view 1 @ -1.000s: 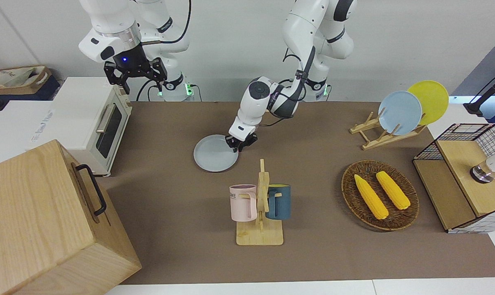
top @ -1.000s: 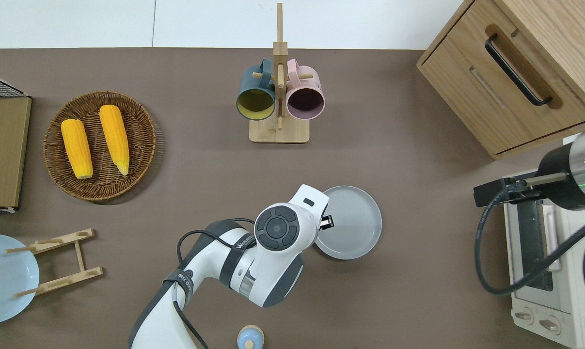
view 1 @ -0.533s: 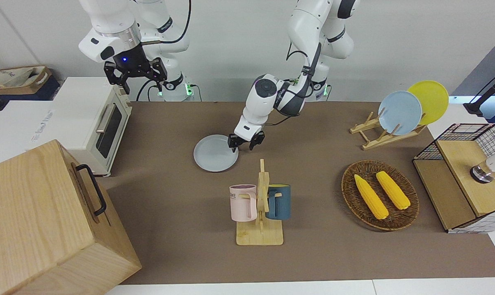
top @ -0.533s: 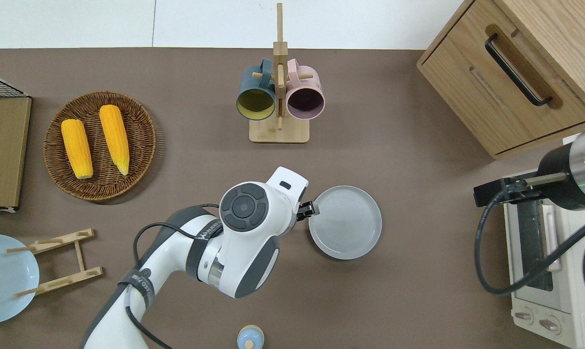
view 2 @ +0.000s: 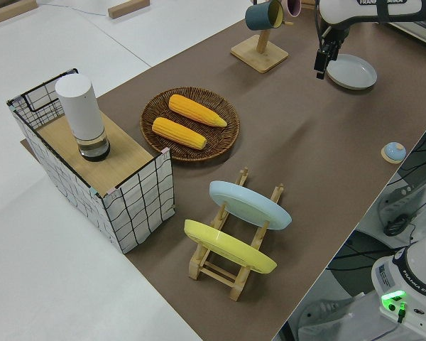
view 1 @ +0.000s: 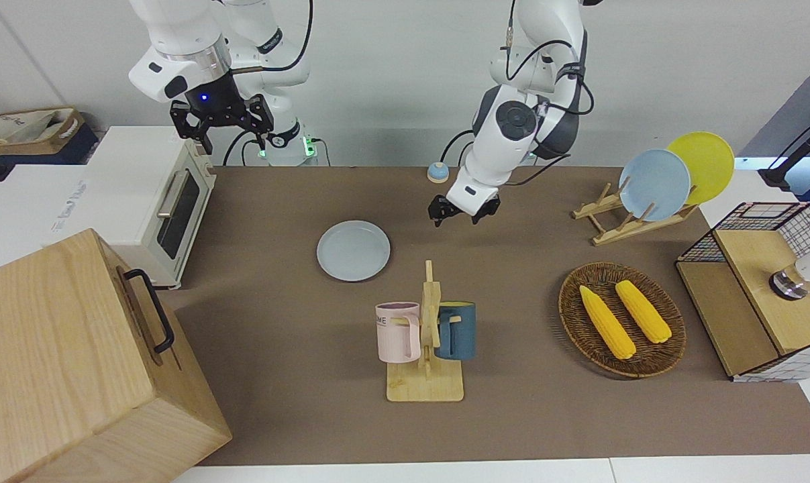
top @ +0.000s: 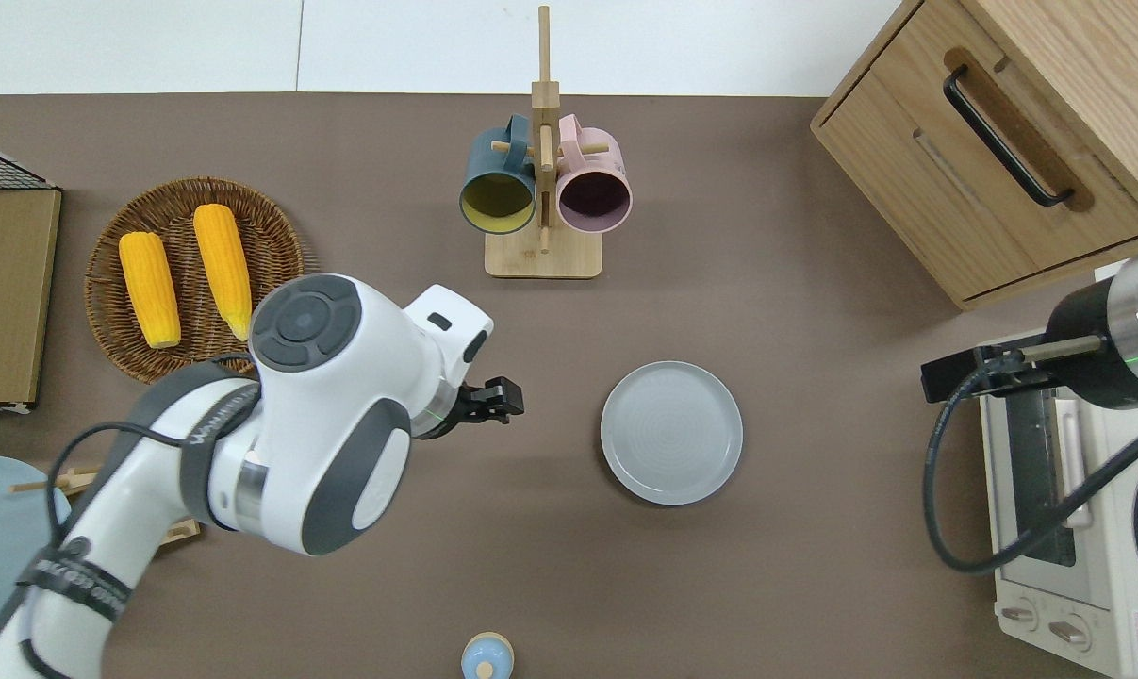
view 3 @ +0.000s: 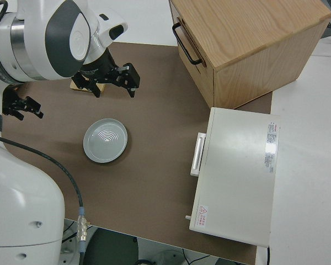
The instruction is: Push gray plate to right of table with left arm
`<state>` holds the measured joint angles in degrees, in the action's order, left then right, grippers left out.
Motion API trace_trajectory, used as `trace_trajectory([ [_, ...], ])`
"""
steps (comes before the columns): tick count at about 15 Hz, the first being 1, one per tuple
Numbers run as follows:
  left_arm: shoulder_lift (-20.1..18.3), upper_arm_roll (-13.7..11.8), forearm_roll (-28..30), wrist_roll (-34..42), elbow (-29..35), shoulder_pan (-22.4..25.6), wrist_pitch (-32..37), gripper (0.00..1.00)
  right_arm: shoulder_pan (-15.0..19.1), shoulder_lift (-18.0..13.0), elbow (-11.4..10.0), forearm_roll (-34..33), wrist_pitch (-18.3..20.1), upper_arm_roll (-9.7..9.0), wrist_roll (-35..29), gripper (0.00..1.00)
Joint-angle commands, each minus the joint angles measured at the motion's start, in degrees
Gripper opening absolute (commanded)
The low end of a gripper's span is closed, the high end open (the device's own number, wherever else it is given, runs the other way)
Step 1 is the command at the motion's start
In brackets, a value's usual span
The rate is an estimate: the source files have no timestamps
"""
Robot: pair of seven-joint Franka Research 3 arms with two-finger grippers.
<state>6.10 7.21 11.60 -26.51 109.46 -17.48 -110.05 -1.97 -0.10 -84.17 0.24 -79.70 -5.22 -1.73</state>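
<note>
1. Brown-matted counter carries the gray plate, lying flat, nearer the robots than the mug rack.
2. Left gripper: jaws parted, empty, well apart from the plate, toward the left arm's end.
3. Right arm parked.

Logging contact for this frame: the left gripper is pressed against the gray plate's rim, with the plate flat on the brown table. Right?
Not quite. The left gripper is clear of the gray plate, over bare table toward the left arm's end, as the overhead view shows. The plate does lie flat on the brown table.
</note>
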Motion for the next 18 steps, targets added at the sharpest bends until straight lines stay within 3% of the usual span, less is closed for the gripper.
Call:
trace_trajectory([
  [1,-1.79,0.35,-4.37,4.09,-4.24,4.99,7.47,0.99,0.65,-0.43,-0.03,0.46,0.69,-0.32,0.15,0.983],
  [6,-4.87,0.08,-11.59,7.51,-5.31,9.04,10.56,0.99,0.65,-0.43,-0.03,0.46,0.69,-0.32,0.15,0.983],
  [9,-5.75,0.08,-11.69,12.08,-6.96,13.07,12.31,0.99,0.65,-0.43,-0.03,0.46,0.69,-0.32,0.15,0.983],
  [11,-5.49,0.08,-11.6,15.68,-11.26,15.54,15.82,0.99,0.65,-0.43,-0.03,0.55,0.69,-0.32,0.06,0.983],
  [18,-5.05,-1.85,-10.9,24.9,-16.73,22.83,20.05,0.99,0.65,-0.43,0.06,0.46,0.69,-0.32,0.15,0.983],
])
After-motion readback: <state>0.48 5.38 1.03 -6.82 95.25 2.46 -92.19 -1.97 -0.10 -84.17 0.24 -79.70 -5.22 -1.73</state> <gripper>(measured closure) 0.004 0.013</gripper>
